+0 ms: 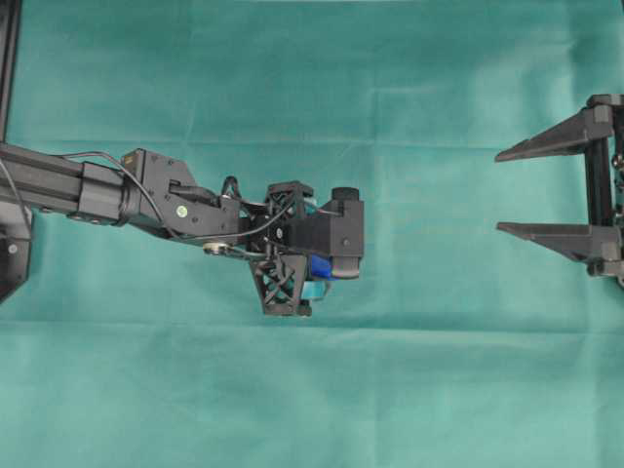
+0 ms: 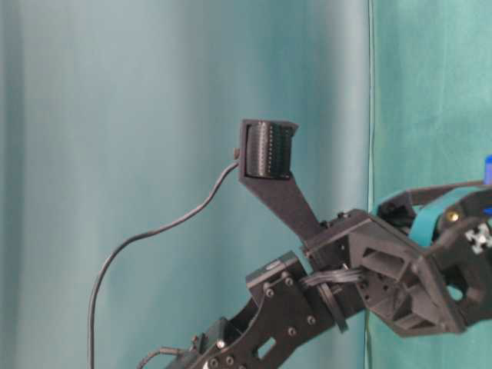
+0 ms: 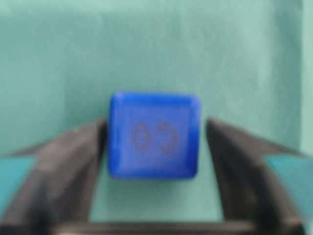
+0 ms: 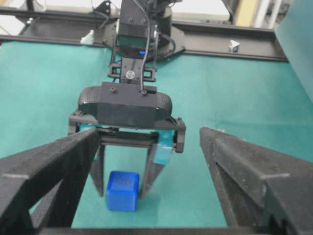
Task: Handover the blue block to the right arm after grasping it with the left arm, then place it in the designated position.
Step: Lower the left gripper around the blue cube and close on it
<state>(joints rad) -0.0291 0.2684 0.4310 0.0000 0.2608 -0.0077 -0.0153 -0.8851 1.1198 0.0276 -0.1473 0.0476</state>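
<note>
So the small bright blue cube (image 4: 122, 191) with the faint figure-8 mark on one face is sitting on the green cloth (image 1: 312, 88) right between the teal-taped black fingers (image 4: 157, 161) of the left arm's gripper (image 4: 122, 183), which points down over it near the middle of the table. The jaws are just beside both sides of the cube, but I honestly can't tell if they're actually squeezing it. Over at the right edge, the right arm's all-black gripper (image 1: 512, 190) has its jaws spread wide with nothing in them, well apart from the cube.
</note>
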